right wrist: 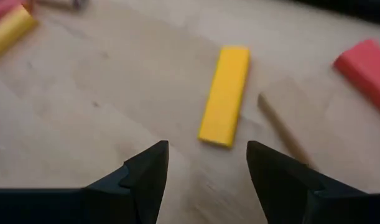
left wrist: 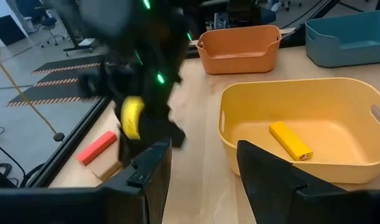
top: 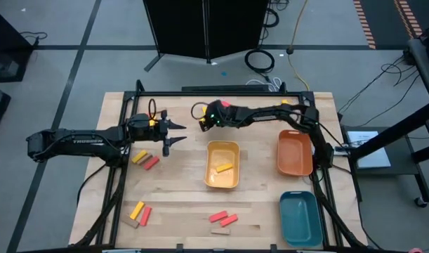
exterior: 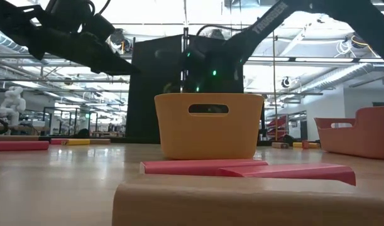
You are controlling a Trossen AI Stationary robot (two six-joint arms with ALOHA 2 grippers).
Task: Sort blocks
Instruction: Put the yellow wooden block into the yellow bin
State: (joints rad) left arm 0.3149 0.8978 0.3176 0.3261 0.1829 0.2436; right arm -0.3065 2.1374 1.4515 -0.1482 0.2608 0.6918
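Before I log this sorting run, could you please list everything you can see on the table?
Table: one, pale wood, under everything.
Yellow tray: one, centre of the table.
Orange tray: one, right side.
Teal tray: one, front right corner.
Yellow blocks: at least four; one in the yellow tray, two on the left side, one beneath the right gripper.
Red blocks: at least five; two at front centre, two on the left, one by the back edge.
Tan blocks: at least three; front centre, front left, back edge.
Left gripper: one, dark, open, left of the yellow tray.
Right gripper: one, dark, open, above the back blocks.
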